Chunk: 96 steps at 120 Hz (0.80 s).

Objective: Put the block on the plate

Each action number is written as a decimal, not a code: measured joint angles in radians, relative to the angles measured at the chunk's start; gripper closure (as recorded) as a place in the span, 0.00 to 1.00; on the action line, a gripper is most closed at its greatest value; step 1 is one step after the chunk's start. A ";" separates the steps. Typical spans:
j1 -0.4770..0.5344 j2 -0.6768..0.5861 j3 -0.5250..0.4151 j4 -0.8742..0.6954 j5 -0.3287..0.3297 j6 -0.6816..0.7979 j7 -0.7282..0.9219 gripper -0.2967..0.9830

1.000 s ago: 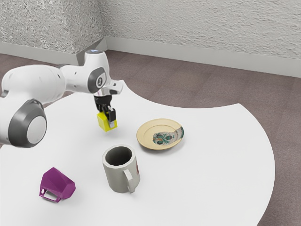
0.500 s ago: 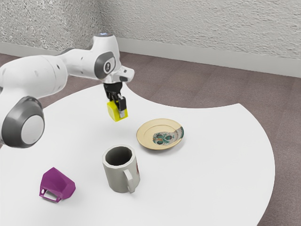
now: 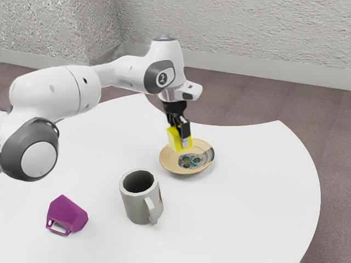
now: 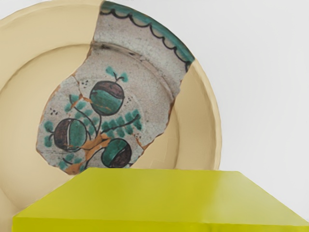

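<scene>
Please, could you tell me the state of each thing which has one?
Hand: closed on the block.
Block: held, apparently above the plate.
Plate: face up.
Grey mug: upright, open at the top.
Purple mug: not upright, its opening hidden.

From my remote station, I saw the plate (image 3: 166,164) lying on the bench (image 3: 258,186). I had the block (image 3: 176,140) between the fingers (image 3: 185,129), higher than the plate and across its far rim in the exterior view. The mug (image 3: 135,204) stood near the plate, toward the exterior view's left and the camera. The cup (image 3: 67,212) sat farther that way from the plate, beyond the mug. Behind the plate, past the bench, ran the wall (image 3: 247,33).
</scene>
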 joint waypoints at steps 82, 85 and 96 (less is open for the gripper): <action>-0.025 0.148 0.035 0.129 -0.005 0.054 -0.086 0.47; -0.025 0.155 0.035 0.137 -0.006 0.063 -0.087 0.47; -0.025 0.169 0.034 0.147 -0.009 0.089 -0.094 0.47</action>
